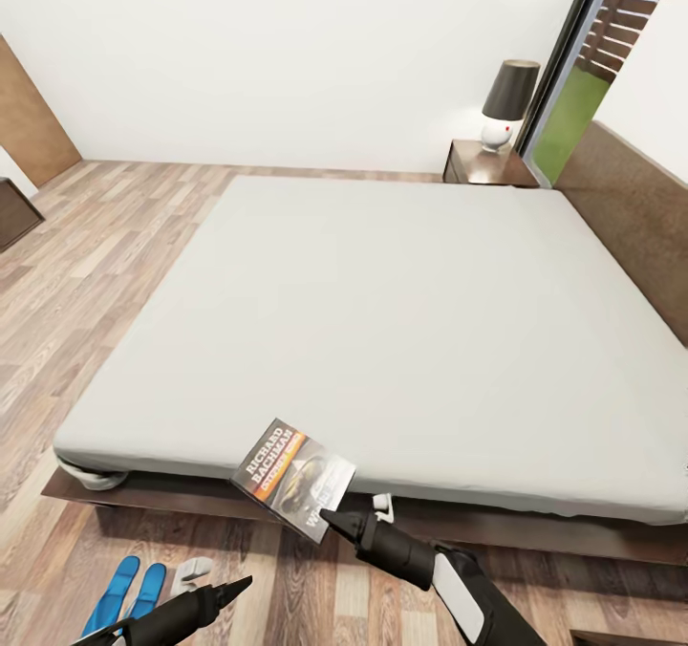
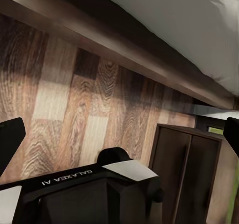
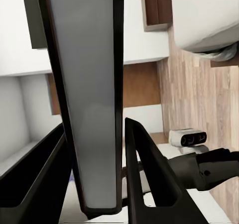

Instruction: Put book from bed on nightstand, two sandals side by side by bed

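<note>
Head view shows my right pincer (image 1: pixel 330 520) clamped on the lower edge of the book (image 1: pixel 292 476), held tilted over the bed (image 1: pixel 382 340) edge: stiff, with rigid covers, so it stays flat when held by one edge.

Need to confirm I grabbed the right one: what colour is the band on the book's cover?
Orange and white, on a dark cover; the book shows best in the head view.

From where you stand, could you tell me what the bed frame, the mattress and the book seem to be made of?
The bed frame looks like dark brown wood with a matte finish; faint grain shows along its rail. The mattress appears to be pale grey fabric, smooth and matte, soft at its rounded corners. The book, pinched in the right gripper, looks like a hardcover with a printed, slightly glossy cover.
</note>
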Tool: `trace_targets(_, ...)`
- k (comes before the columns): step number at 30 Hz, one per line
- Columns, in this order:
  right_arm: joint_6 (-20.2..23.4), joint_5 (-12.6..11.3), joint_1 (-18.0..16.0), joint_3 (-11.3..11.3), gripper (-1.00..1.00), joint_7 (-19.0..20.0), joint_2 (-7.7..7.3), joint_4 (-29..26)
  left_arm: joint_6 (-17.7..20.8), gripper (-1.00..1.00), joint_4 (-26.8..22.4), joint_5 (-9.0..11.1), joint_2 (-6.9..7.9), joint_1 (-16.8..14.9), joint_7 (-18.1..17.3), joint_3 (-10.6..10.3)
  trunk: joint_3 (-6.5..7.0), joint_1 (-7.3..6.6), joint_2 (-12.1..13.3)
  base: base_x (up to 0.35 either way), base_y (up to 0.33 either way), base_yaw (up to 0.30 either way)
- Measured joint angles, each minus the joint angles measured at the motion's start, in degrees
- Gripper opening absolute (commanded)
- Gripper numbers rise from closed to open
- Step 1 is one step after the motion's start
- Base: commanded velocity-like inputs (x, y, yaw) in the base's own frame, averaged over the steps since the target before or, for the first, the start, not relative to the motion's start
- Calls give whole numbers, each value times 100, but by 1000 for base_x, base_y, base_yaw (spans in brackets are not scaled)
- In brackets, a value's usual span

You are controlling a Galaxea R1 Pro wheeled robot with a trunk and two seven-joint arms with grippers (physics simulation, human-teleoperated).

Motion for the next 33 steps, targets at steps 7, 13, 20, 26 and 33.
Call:
trace_targets(7, 4, 394, 0, 91, -100, 26, -20, -37, 4, 100, 0, -1, -4, 0, -9, -3, 126, -154, 281, 0, 0, 0)
trace_targets(13, 0, 470, 1, 86, -100, 46, -91, -32, -2, 100, -2, -4, -4, 0, -9, -2, 233, -286, 522, 0, 0, 0)
trace_targets(20, -35, 485, 15, 65, -100, 68, -1261, -16, -3, 100, -2, -9, -3, 1, -9, -6, 359, -439, 803, 0, 0, 0)
trace_targets(26, -28, 468, 31, 60, -100, 1220, -2148, 46, -2, 100, -1, -9, -4, 1, -9, -6, 467, -571, 1043, 0, 0, 0)
trace_targets(33, -86, 777, 39, 77, -100, 1424, -2287, 408, -2, 100, 0, -9, -4, 0, -9, -14, 593, -725, 1324, 0, 0, 0)
